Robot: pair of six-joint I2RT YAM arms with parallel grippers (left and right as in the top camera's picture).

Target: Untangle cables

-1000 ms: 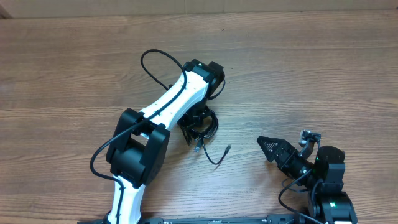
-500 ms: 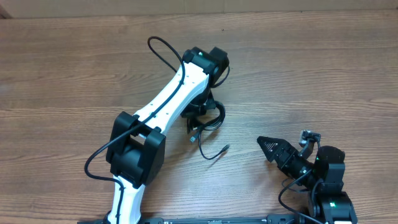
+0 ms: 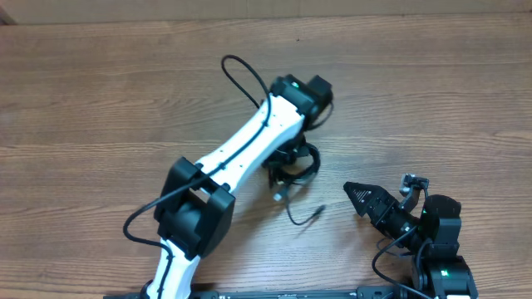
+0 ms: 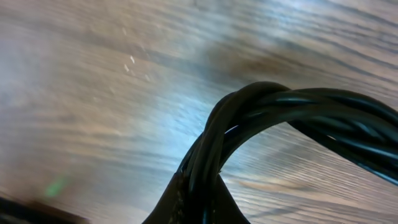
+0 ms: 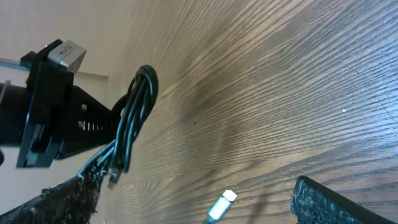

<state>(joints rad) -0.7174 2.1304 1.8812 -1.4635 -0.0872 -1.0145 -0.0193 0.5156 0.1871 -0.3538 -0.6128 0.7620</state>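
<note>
The left hand (image 3: 288, 158) hangs nose-down from the end of the long white-and-black left arm (image 3: 249, 145), closed around a bunch of thin black cables (image 3: 302, 161) near the middle of the brown wood-grain bench (image 3: 100, 100). In the left wrist view the bunch fills the lower right of the frame. Several cords (image 4: 261, 106) are twisted together into one rope that arches up from the bottom edge and bends off to the right, with blurred bench behind it. Where the rope meets the bottom edge it runs into a dark shape too blurred to make out.

From above, the coiled part of the cables sits just beside and partly under the left hand. One short lead drops to a small plug (image 3: 278, 197). A longer loose lead curves down and right, and its plug end (image 3: 320, 211) lies on the bench between the coil and the right hand (image 3: 353, 193).

The right hand sits low at the front right edge of the bench, well apart from the coil and pointing towards it. It holds nothing. In its own camera its two rough black fingers (image 5: 59, 199) stand wide, one in each lower corner. Between them lies a pale-tipped plug (image 5: 222, 204) on the wood, and farther off the cable loop (image 5: 140, 99) stands upright against the black body of the left hand (image 5: 50, 118).
</note>
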